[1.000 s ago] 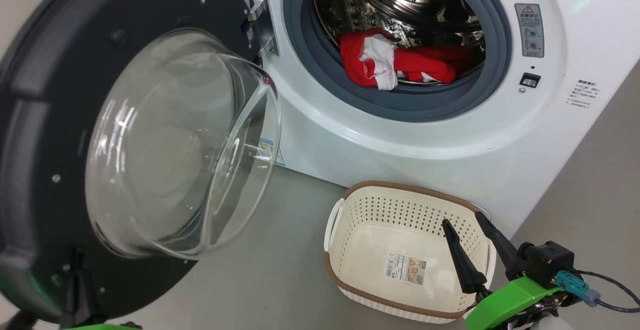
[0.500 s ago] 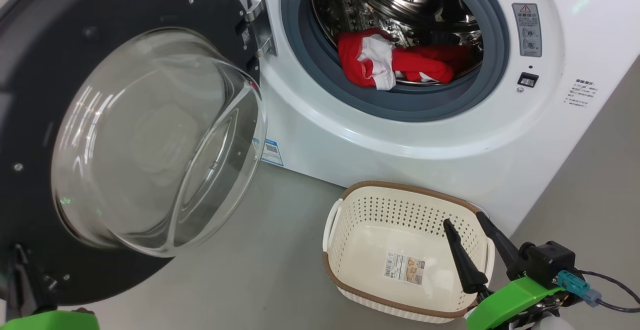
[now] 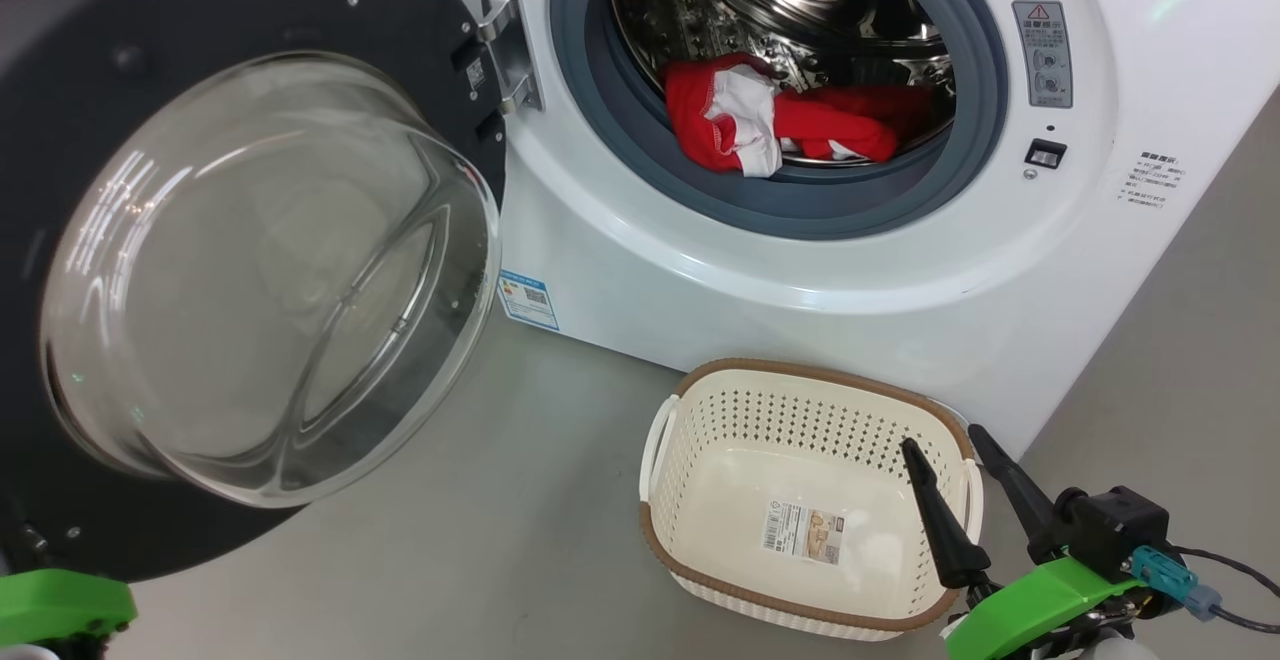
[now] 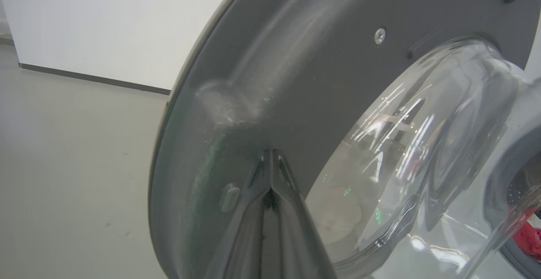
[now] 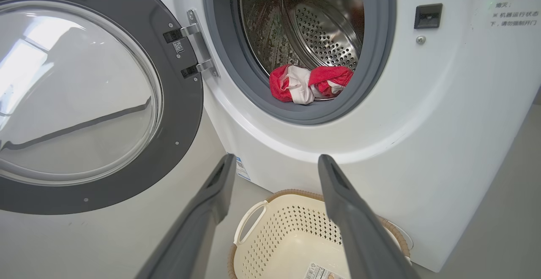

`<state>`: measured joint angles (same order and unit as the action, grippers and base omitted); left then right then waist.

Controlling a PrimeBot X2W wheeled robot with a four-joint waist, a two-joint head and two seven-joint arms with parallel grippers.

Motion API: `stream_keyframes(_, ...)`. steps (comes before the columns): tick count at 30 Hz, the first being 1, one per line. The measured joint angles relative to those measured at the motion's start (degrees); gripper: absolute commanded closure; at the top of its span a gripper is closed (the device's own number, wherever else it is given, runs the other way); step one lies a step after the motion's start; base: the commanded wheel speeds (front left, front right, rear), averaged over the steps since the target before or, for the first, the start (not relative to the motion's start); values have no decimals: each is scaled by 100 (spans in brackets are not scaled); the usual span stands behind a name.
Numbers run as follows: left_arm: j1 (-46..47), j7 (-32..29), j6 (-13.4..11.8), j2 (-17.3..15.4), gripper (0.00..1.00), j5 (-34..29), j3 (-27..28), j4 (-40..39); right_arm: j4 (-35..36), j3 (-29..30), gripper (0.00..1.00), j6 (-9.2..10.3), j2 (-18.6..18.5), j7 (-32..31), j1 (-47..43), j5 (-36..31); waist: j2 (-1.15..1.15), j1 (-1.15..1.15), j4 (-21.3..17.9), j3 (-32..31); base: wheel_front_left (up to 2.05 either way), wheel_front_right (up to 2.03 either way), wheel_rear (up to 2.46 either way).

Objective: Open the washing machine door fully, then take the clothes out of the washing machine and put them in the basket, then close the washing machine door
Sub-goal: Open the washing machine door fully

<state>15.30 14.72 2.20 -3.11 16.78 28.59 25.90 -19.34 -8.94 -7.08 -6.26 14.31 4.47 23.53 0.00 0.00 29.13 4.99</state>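
Observation:
The washing machine door [image 3: 250,0] stands swung out to the left, its glass bowl facing me. In the left wrist view my left gripper [image 4: 270,154] is shut and empty, its tips pressed against the door [image 4: 321,59] on its dark inner ring. Red and white clothes [image 3: 770,125] lie at the front of the steel drum of the washing machine [image 3: 700,270]. The basket [image 3: 800,372] sits on the floor below the opening, with only a sticker in it. My right gripper [image 3: 942,438] hangs open over the basket's right end. The right wrist view has that gripper [image 5: 277,158] above the basket [image 5: 270,198], facing the clothes [image 5: 310,84].
Grey floor [image 3: 520,500] spreads between the door and the basket. A white wall with a dark skirting [image 4: 84,29] stands beyond the door. A cable [image 3: 1240,570] trails from my right wrist. The washer's front bulges out above the basket.
The door has swung further open to the left, with my left gripper following it. The right gripper stays open over the basket. The head view has shifted slightly.

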Motion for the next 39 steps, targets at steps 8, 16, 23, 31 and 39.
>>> stream_keyframes(8,441,0,143,-165,100,-280,371,489,64,85,0,0,0,0,-70,-83,0,0,-70,94,0,0,0)
stream_keyframes(16,733,0,252,-302,100,-536,577,899,78,97,0,0,-5,0,-69,-88,0,0,-130,199,0,0,0)
stream_keyframes(23,1034,0,347,-435,100,-634,759,1289,86,98,0,0,-32,0,-53,-188,0,0,-168,288,0,0,0)
stream_keyframes(31,1236,0,398,-539,100,-725,950,1571,92,130,0,0,-63,0,-52,-188,0,0,-243,328,0,0,0)
stream_keyframes(39,1261,0,489,-554,100,-805,1067,1693,93,177,0,0,-51,0,-52,-189,0,0,-278,245,0,0,0)
